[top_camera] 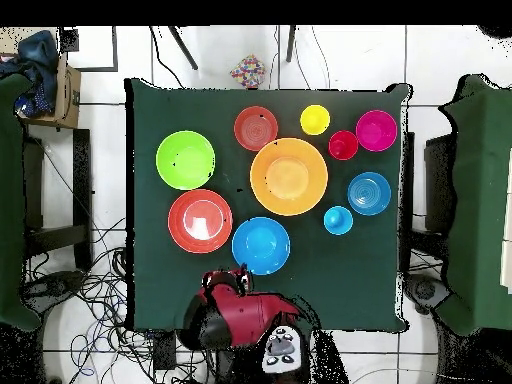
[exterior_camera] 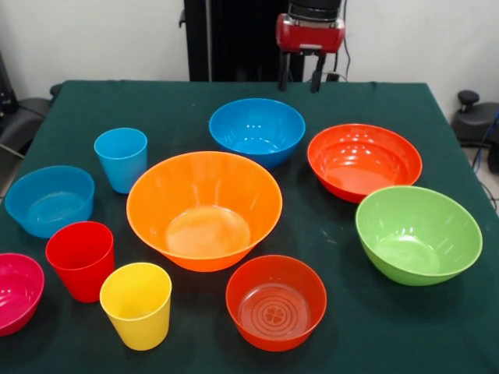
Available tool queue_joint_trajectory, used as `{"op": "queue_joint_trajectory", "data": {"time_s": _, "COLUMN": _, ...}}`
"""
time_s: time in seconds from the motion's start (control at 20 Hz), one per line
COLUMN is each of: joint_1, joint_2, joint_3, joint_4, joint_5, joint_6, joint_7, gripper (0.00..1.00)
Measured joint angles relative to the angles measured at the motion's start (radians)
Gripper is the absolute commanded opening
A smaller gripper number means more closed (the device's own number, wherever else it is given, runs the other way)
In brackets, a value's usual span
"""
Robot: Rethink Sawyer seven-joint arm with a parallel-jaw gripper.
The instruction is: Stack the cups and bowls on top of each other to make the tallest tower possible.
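All pieces stand apart and upright; no tower shows. The largest pale orange bowl (exterior_camera: pixel 203 210) (top_camera: pixel 289 176) is central. Around it are the blue bowl (exterior_camera: pixel 256 128) (top_camera: pixel 261 245), two red-orange bowls (exterior_camera: pixel 364 160) (exterior_camera: pixel 275 301), the lime green bowl (exterior_camera: pixel 418 234) (top_camera: pixel 185 159), the small light blue bowl (exterior_camera: pixel 49 199) and the magenta bowl (exterior_camera: pixel 15 292). The light blue cup (exterior_camera: pixel 122 158), red cup (exterior_camera: pixel 80 259) and yellow cup (exterior_camera: pixel 137 304) stand at the left. My gripper (exterior_camera: pixel 299 84) (top_camera: pixel 228 278) hangs open and empty at the table's edge, behind the blue bowl.
A dark green cloth covers the table (exterior_camera: pixel 437 343). In the overhead view, green-covered tables (top_camera: pixel 485 200) flank it, a cardboard box (top_camera: pixel 65 85) sits at the upper left, and cables (top_camera: pixel 90 290) lie on the floor near the base.
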Motion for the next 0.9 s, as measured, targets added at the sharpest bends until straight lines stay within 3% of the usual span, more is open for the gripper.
{"op": "queue_joint_trajectory", "data": {"time_s": 0.3, "joint_1": -0.03, "joint_2": -0.059, "joint_3": 0.043, "joint_4": 0.001, "joint_5": 0.0, "joint_6": 0.027, "joint_7": 0.0, "gripper": 1.0}}
{"op": "queue_joint_trajectory", "data": {"time_s": 0.9, "joint_1": -0.036, "joint_2": -0.064, "joint_3": 0.043, "joint_4": 0.0, "joint_5": -0.001, "joint_6": 0.027, "joint_7": 0.0, "gripper": 1.0}}
